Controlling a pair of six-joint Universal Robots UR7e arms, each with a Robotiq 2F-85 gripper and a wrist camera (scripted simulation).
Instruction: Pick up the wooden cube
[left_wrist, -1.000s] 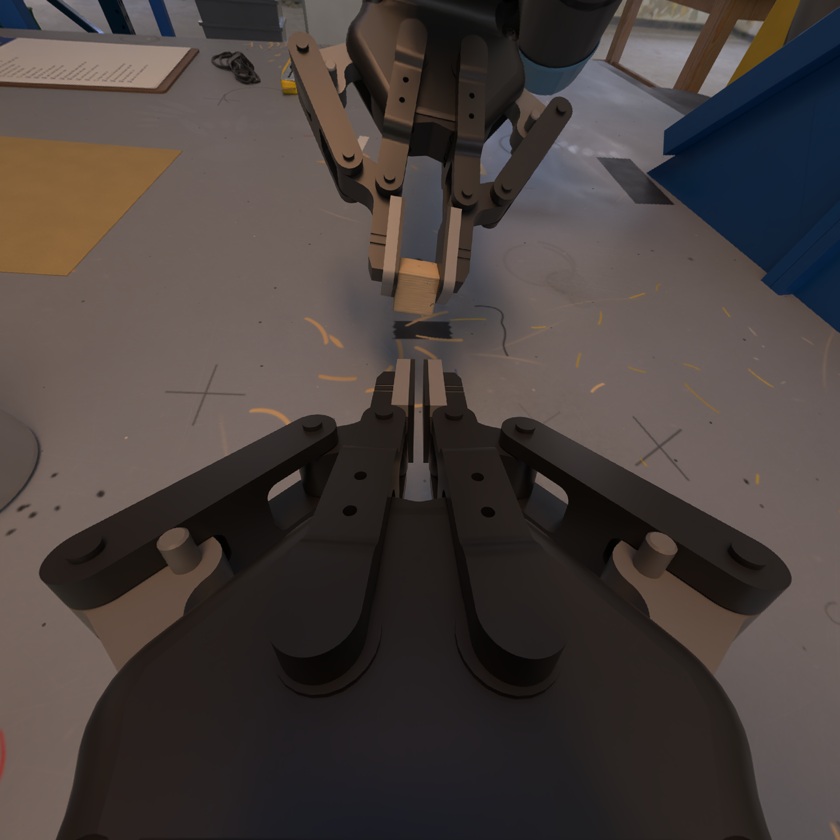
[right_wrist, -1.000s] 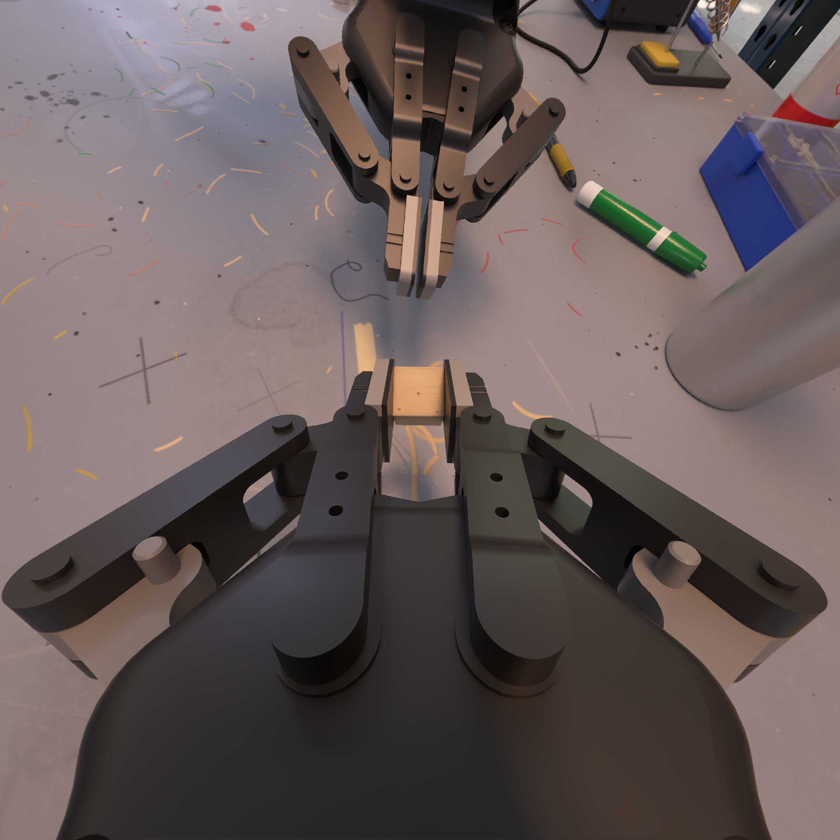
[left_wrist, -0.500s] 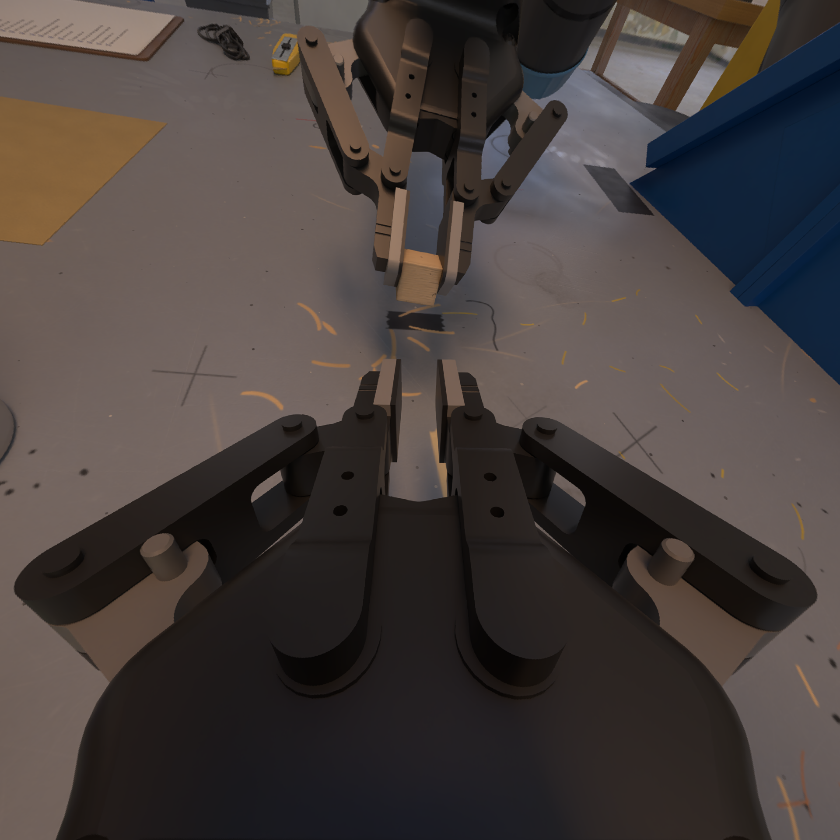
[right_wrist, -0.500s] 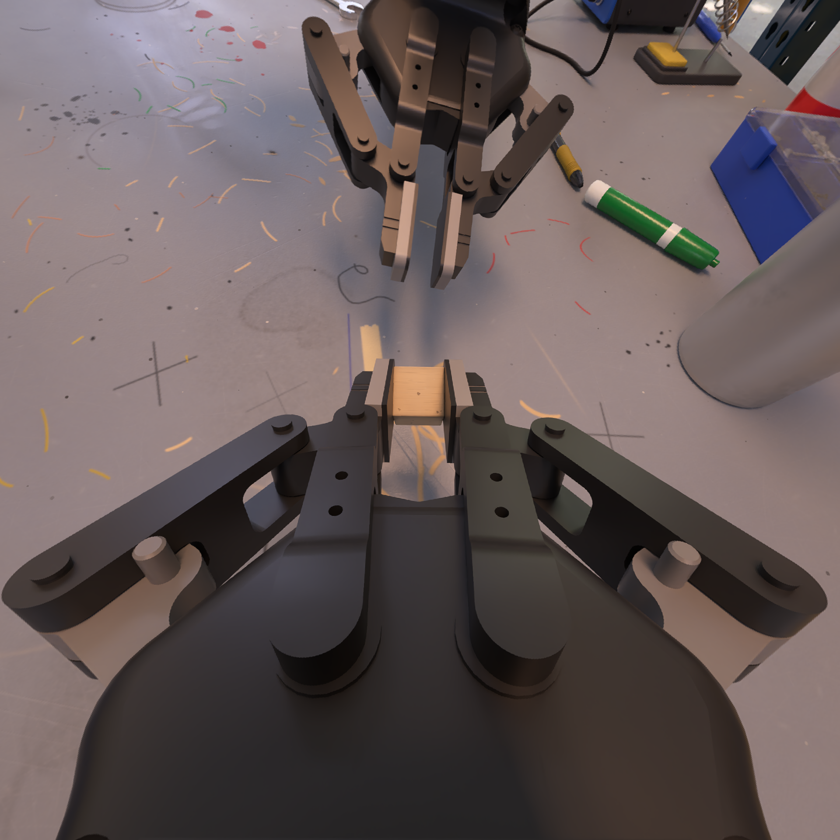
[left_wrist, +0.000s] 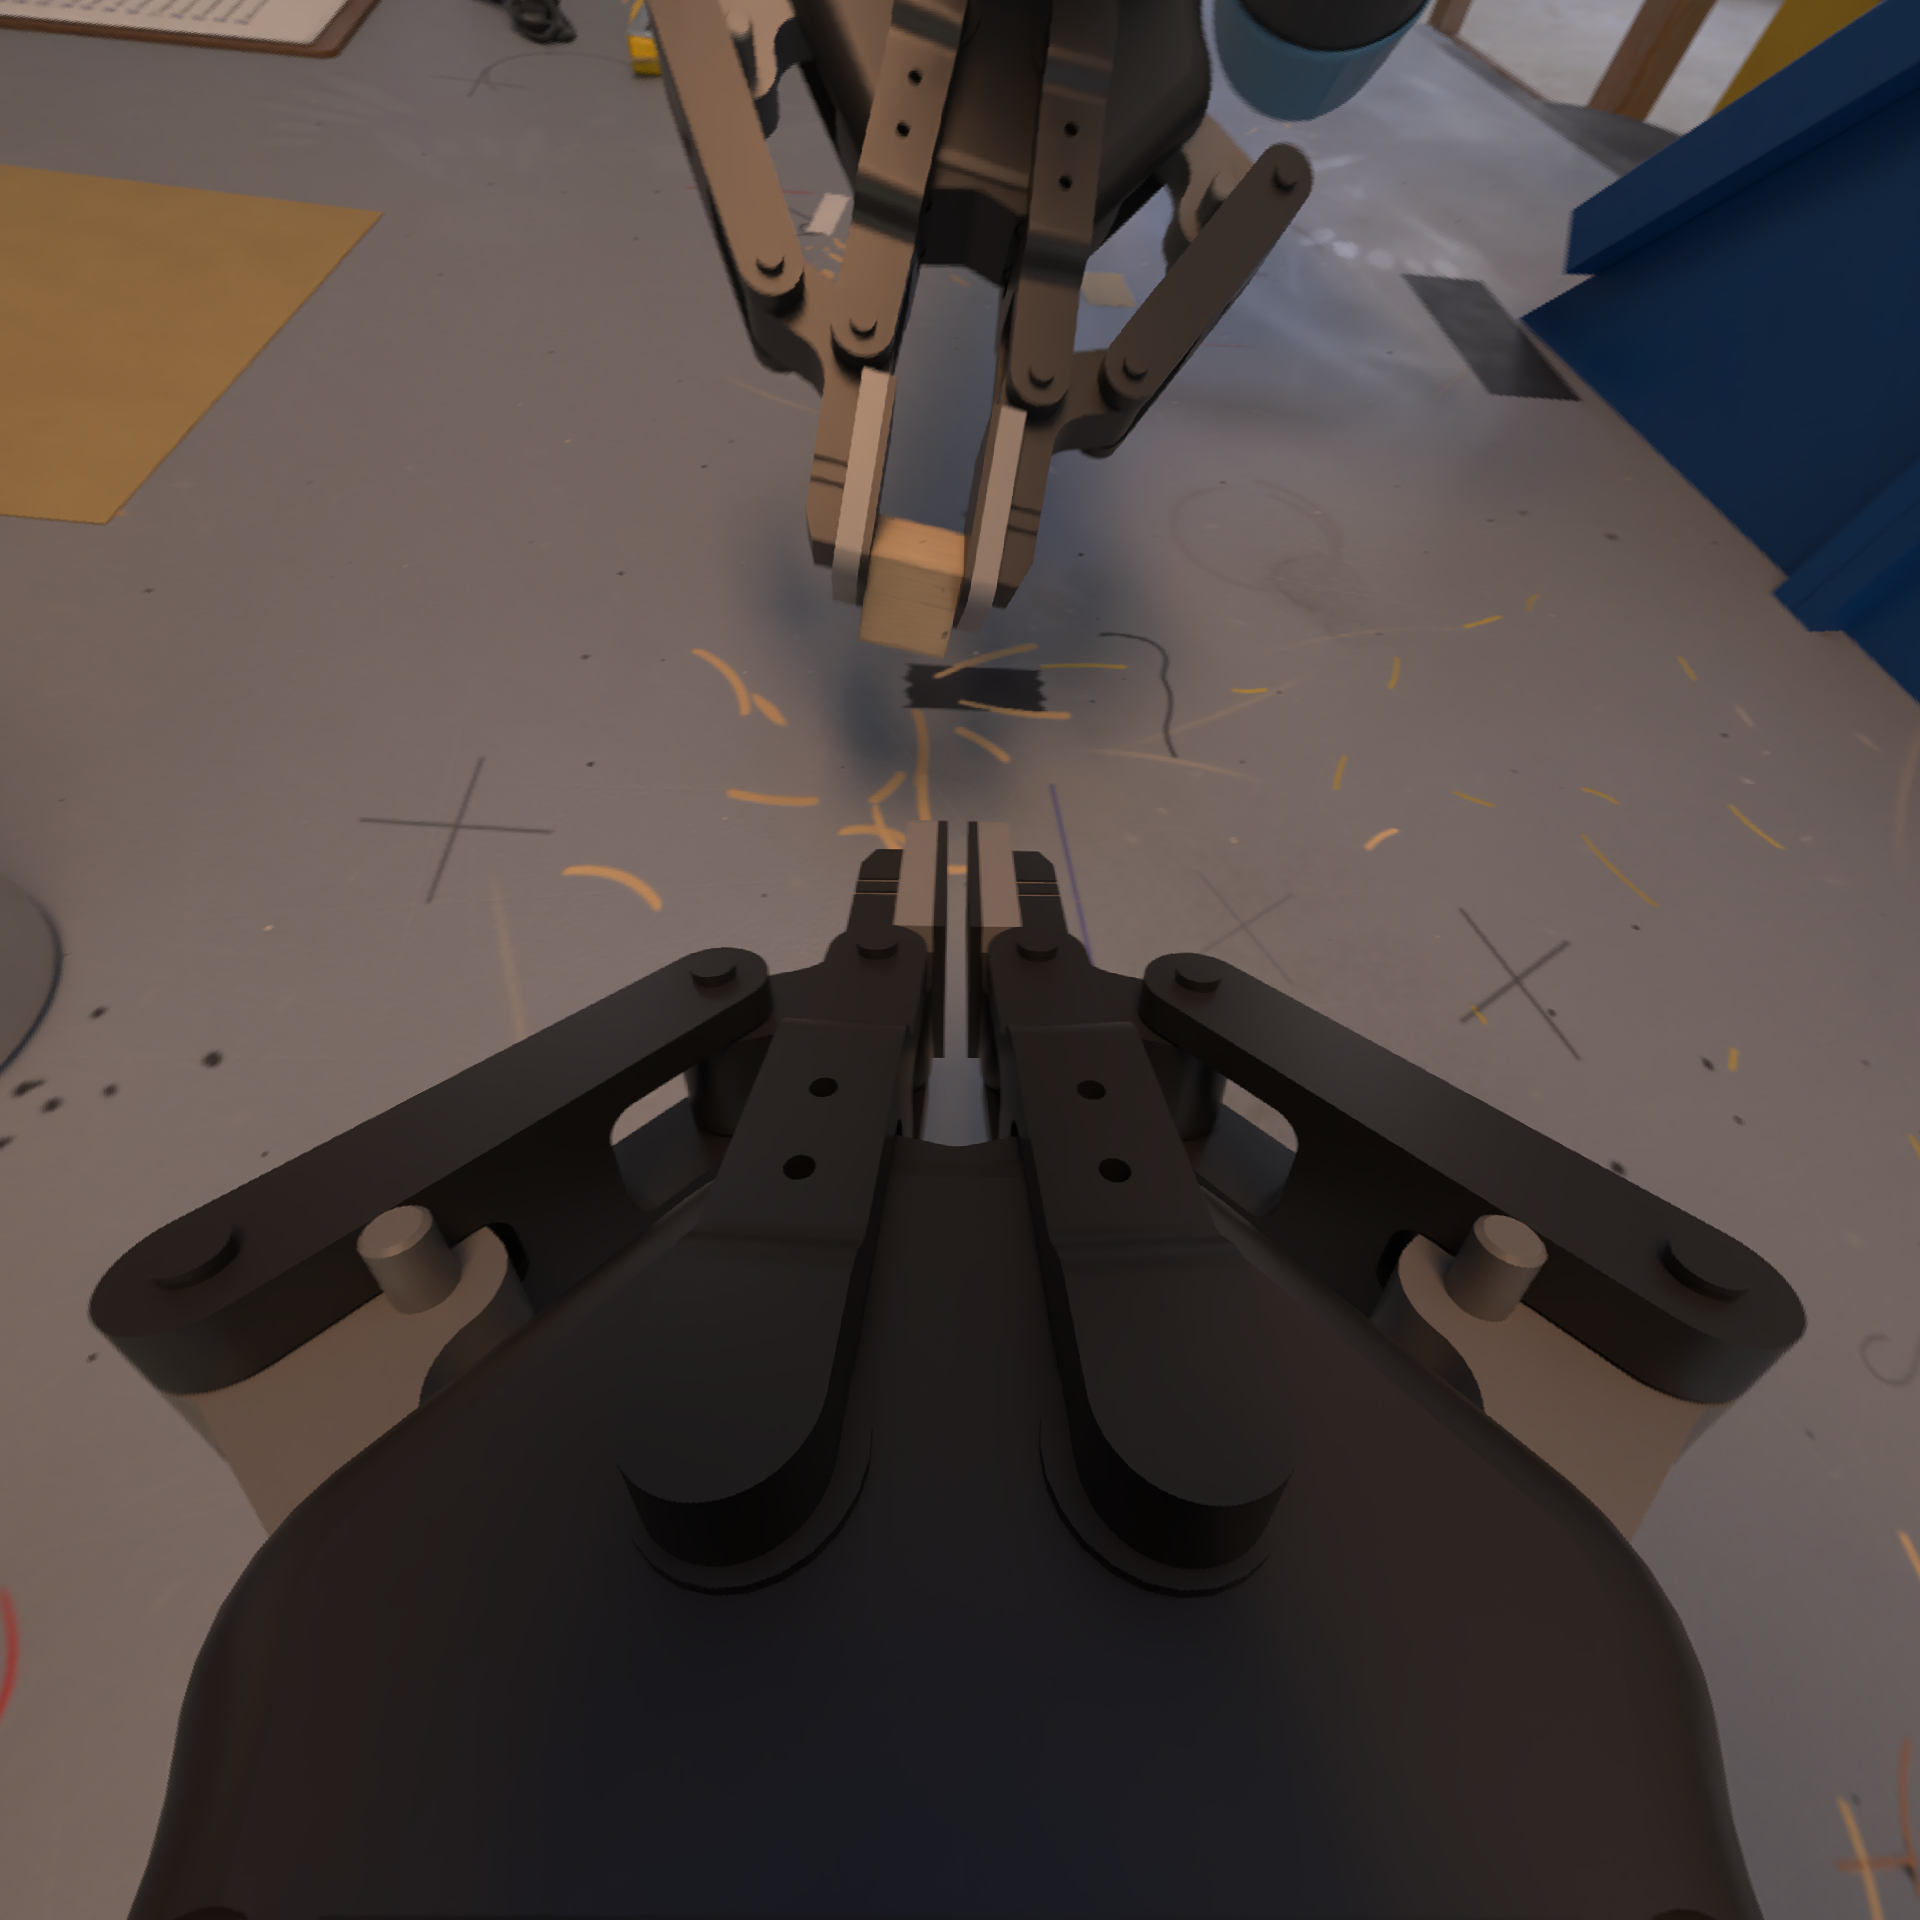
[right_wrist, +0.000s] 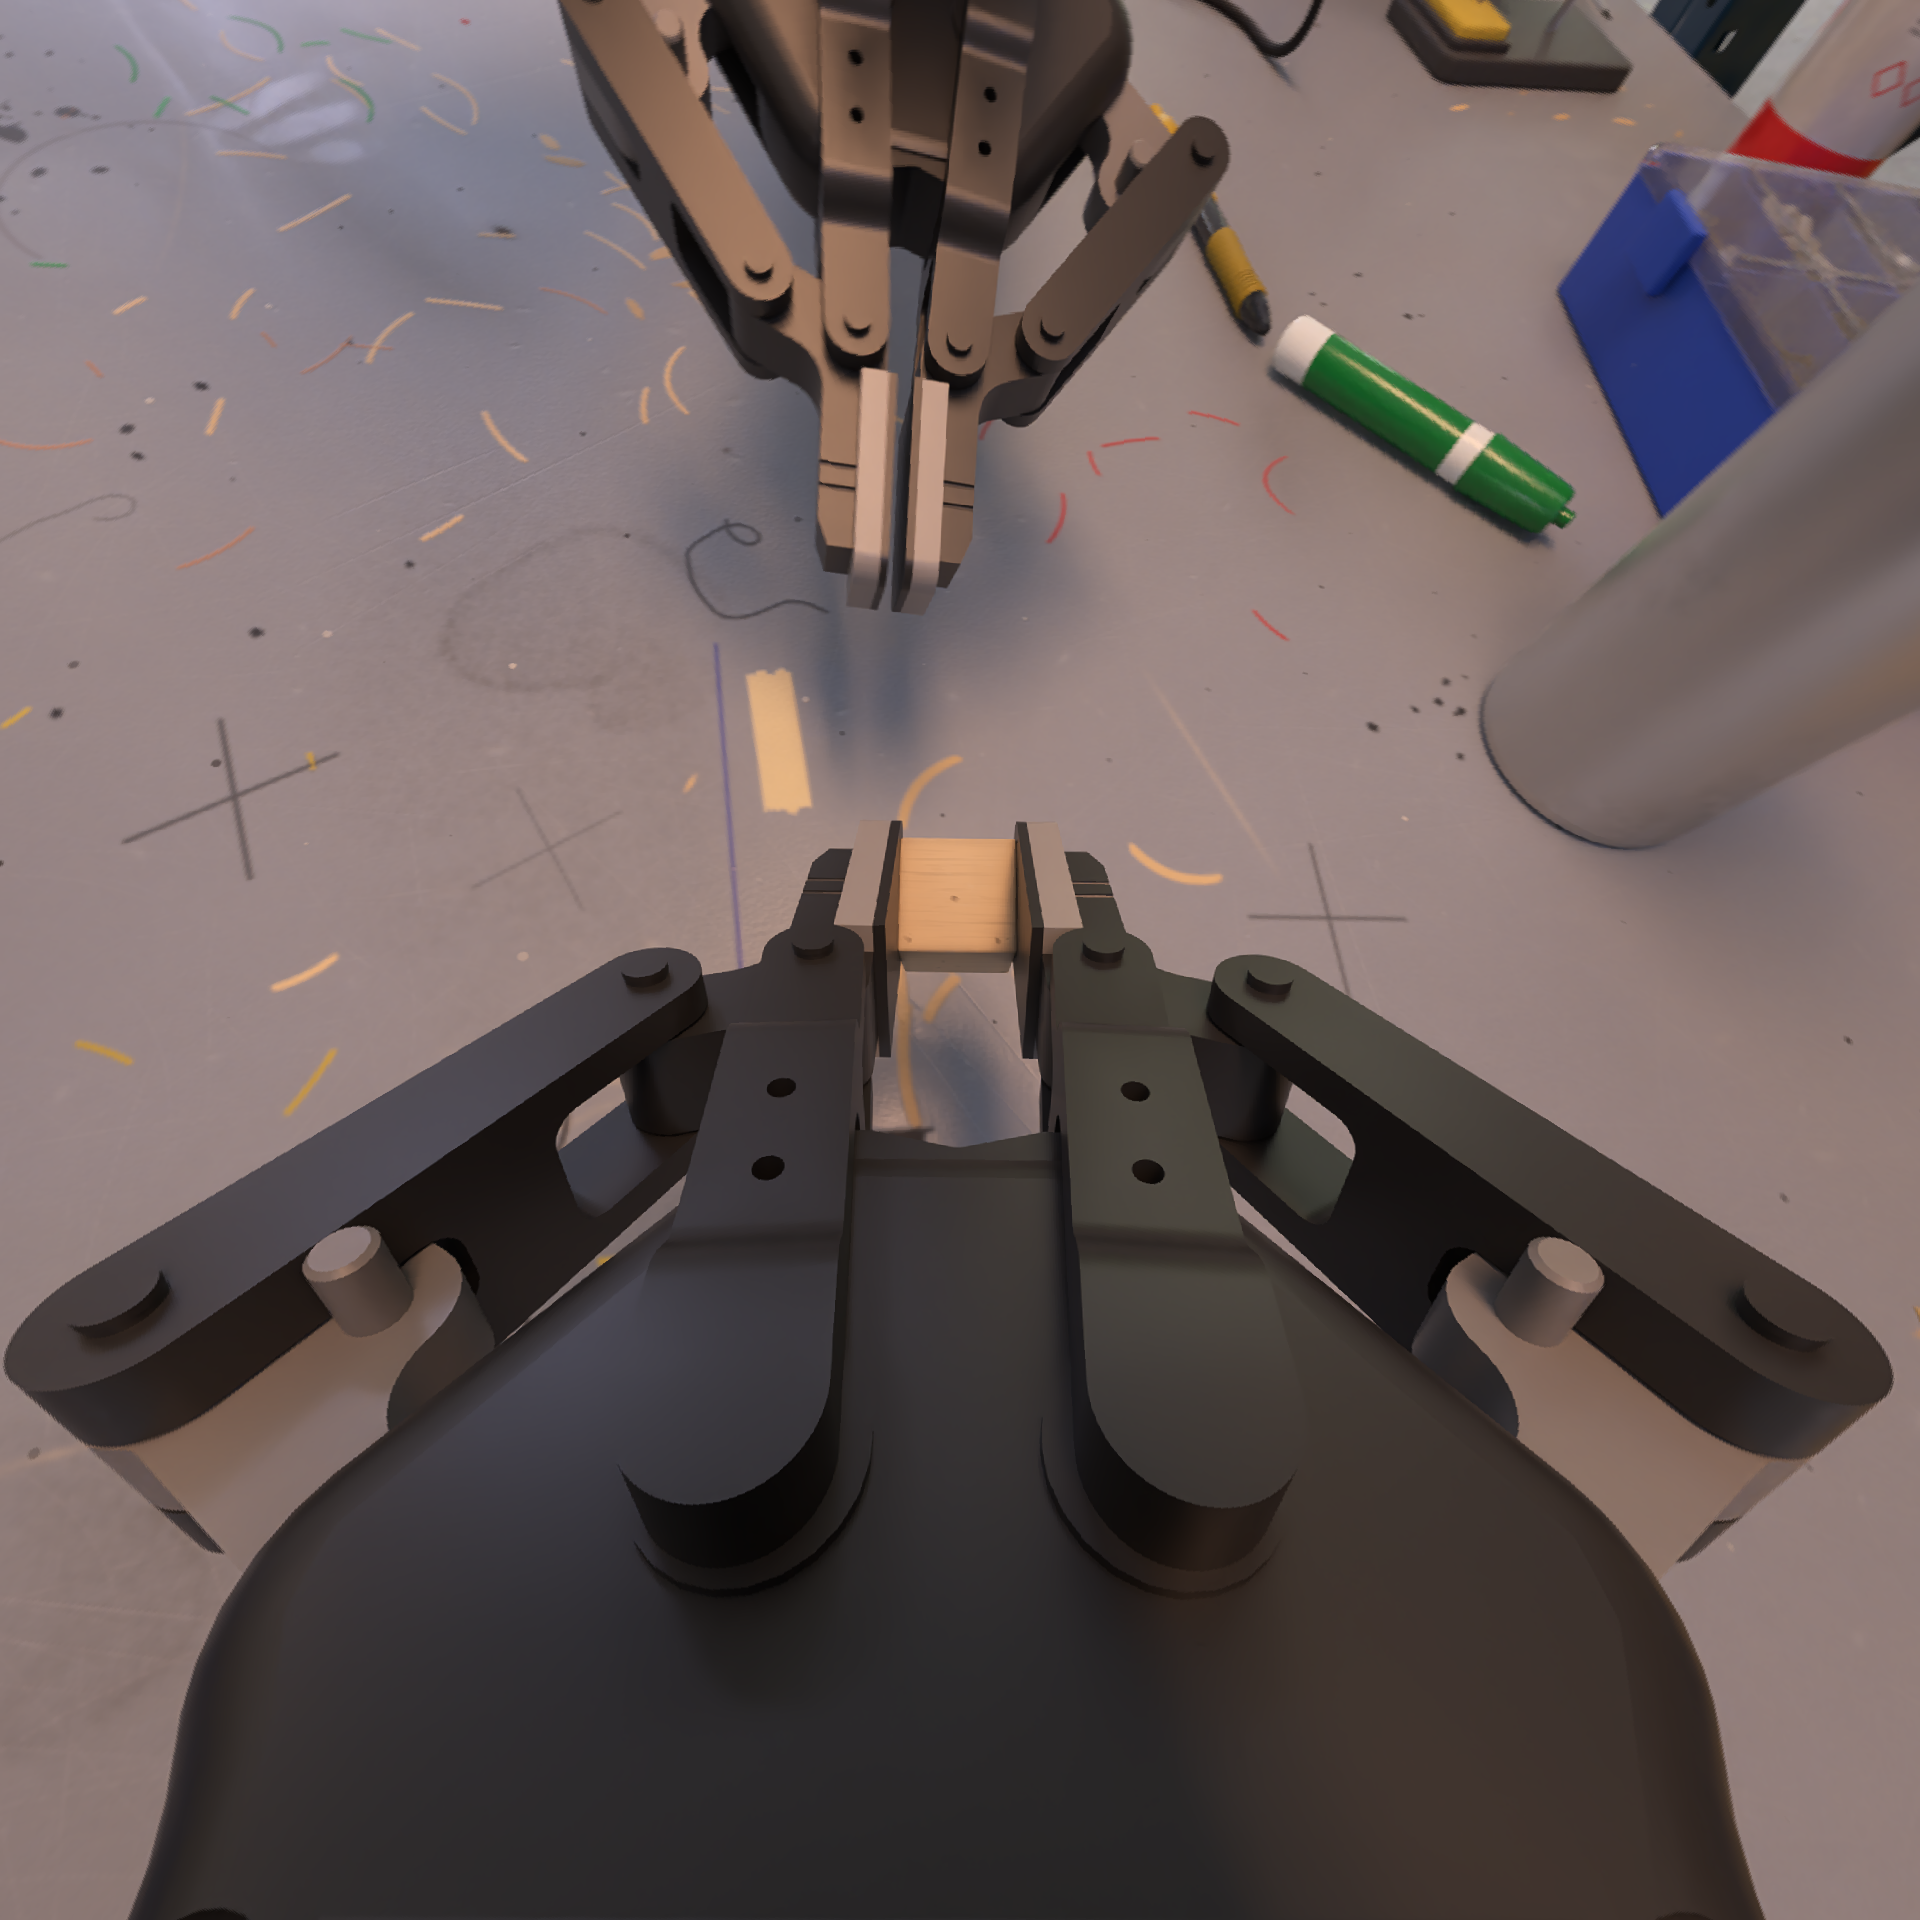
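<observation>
The wooden cube is a small pale block held between the pads of my right gripper, which is shut on it above the grey table. The left wrist view shows the same cube in the right gripper, clear of the table, with its shadow below. My left gripper is shut and empty, its pads almost touching. It faces the right gripper a short way off and also shows in the right wrist view.
A green marker, a yellow-black pen, a blue-and-clear box and a grey cylinder lie to the right. A blue structure, brown sheet, black tape and grey round base surround the grippers.
My left gripper opened partway half a second ago and has shut again. The two grippers have moved slightly farther apart. The right gripper still holds the cube.
</observation>
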